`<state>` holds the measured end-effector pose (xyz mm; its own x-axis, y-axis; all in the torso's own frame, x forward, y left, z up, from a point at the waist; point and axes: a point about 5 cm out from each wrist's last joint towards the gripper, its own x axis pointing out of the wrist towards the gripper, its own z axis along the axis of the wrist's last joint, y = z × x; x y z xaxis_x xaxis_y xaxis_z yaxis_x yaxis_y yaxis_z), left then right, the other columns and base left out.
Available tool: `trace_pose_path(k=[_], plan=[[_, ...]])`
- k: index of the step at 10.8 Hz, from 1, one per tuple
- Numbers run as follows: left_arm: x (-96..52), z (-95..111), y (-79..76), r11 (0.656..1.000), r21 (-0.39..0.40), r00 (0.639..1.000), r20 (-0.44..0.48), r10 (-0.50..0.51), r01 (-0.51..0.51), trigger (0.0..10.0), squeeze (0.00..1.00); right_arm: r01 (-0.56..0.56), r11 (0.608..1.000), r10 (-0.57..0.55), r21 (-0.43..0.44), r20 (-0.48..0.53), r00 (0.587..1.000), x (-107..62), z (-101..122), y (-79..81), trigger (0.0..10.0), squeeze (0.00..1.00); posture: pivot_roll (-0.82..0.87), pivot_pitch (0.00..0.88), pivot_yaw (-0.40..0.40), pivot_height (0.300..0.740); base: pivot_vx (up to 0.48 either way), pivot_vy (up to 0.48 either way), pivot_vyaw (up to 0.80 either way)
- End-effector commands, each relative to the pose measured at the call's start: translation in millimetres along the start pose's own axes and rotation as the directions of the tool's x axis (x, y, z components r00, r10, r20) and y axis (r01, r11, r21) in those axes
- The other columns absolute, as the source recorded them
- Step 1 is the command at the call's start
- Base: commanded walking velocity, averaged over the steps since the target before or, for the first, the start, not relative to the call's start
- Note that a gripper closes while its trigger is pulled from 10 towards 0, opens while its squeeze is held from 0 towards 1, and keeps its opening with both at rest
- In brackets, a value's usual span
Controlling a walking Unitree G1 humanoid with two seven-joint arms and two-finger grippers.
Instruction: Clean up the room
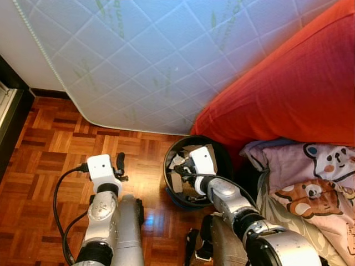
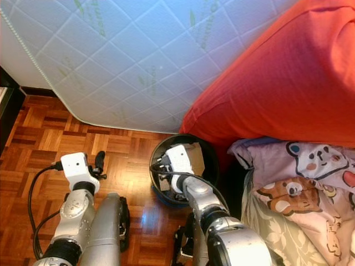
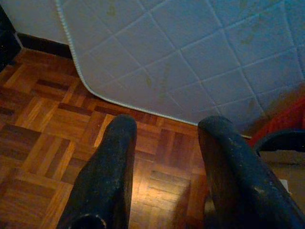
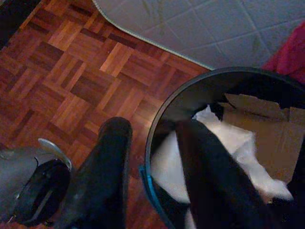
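The right gripper (image 4: 150,176) is positioned at the rim of a round black waste bin (image 1: 176,191) standing on the parquet floor (image 1: 50,149). In the right wrist view its fingers (image 4: 102,171) are spread apart, one outside the bin wall and the other over the interior, with nothing held between them. The bin contains crumpled white paper (image 4: 238,148) and a piece of brown cardboard (image 4: 271,131). A blue edge, possibly a liner or base, shows at the lower outside wall of the bin.

The bin stands on the floor just beside the foot of a bed. A red cover (image 1: 299,83) hangs down directly behind and above the bin. A white quilted mattress (image 1: 150,55), printed with green lettering, overhangs the floor to the robot's left of the red cover. To the robot's right of the bin lies a pink blanket with cartoon bear prints (image 1: 310,177).

The left gripper (image 3: 167,176) hangs above bare parquet, well apart from the bin on its left side. In the left wrist view its fingers (image 3: 107,171) are spread, holding nothing, pointing toward the mattress corner. A black cable (image 1: 61,194) loops from the left wrist down along the arm.
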<state>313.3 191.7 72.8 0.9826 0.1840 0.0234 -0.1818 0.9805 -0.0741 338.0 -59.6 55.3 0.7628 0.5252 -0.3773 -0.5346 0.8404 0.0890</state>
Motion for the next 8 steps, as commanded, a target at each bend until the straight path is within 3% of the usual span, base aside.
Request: trace_pose_path(k=[1, 7, 8], plan=[[-6.3, -9.8, 0.8, 1.000, -0.004, 0.999, -0.046, 0.005, -0.005, 10.0, 0.00, 0.002, 1.000, -0.001, 0.021, -0.044, 0.999, -2.7, -13.4, 0.6, 10.0, 1.00, 0.35, 0.423, -0.151, 0.629, 0.000, 0.000, 0.00], [-4.9, -8.2, 1.9, 1.000, -0.001, 0.999, -0.050, 0.006, -0.006, 10.0, 0.00, 0.034, 0.999, -0.033, 0.022, -0.039, 0.999, -3.8, -12.1, -4.5, 10.0, 1.00, 0.34, 0.422, -0.147, 0.629, 0.000, 0.000, 0.00], [-6.9, -11.5, 4.6, 1.000, 0.005, 0.998, -0.061, 0.009, -0.009, 10.0, 0.00, 0.075, 0.997, -0.075, 0.012, -0.035, 0.997, -5.2, -11.7, -9.5, 10.0, 0.00, 0.34, 0.414, -0.145, 0.629, 0.000, 0.000, 0.00]])
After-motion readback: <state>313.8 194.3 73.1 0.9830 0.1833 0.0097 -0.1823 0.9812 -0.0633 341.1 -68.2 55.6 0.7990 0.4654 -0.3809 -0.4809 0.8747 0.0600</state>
